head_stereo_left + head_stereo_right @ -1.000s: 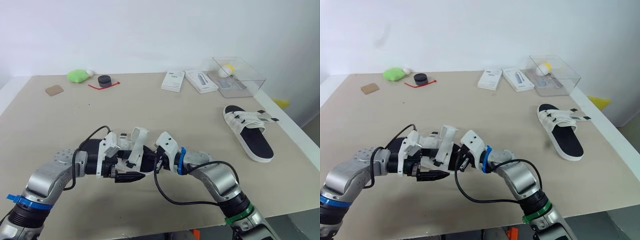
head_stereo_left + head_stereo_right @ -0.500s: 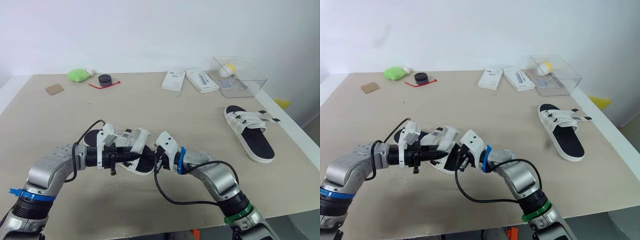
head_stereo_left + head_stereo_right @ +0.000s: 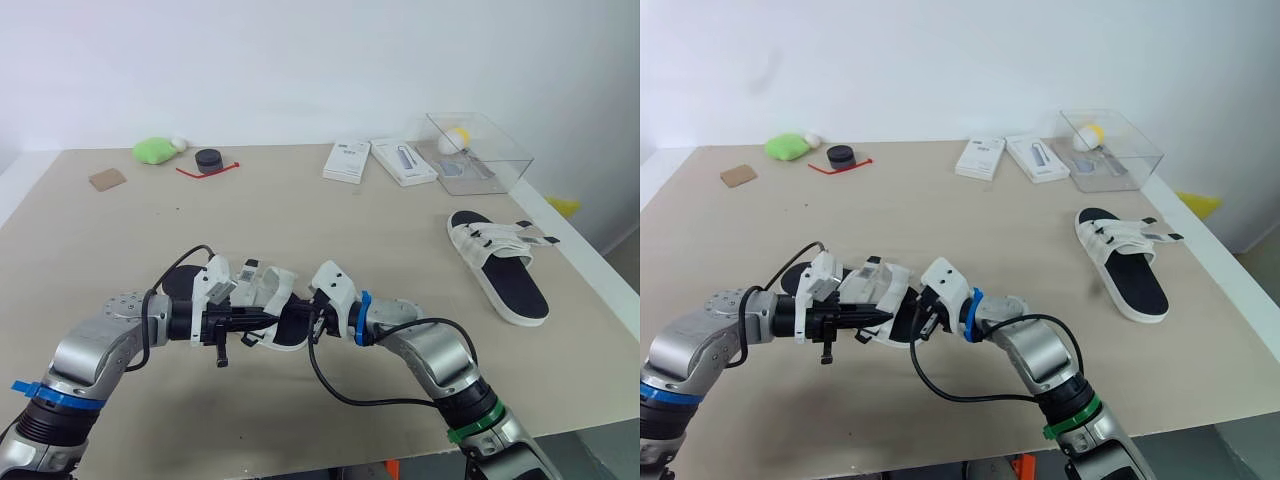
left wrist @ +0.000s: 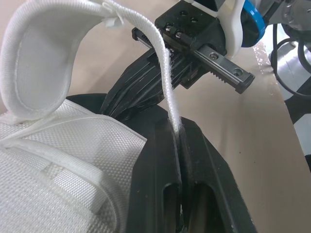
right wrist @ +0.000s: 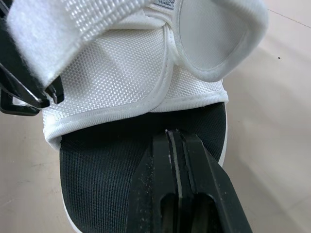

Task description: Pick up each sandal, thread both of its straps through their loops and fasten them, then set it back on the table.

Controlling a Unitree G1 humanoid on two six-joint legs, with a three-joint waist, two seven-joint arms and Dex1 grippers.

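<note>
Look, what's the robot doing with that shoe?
It's working on a white sandal at the front of the table. Its left hand pinches a thin white strap end, while its right hand, fingers together, sits at the black sole. The other sandal lies off to the right, waiting.

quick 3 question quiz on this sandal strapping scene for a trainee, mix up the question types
1. Multiple choice: what is the left gripper shut on?
A) a white strap of the near sandal
B) a red tie
C) a cable

2. True or false: the second sandal lies inside the clear box.

3. Short answer: what colour is the soft lump near the far edge of the table, on the left?

Key
1. A
2. False: it lies on the table, in front of the box.
3. Green
</note>
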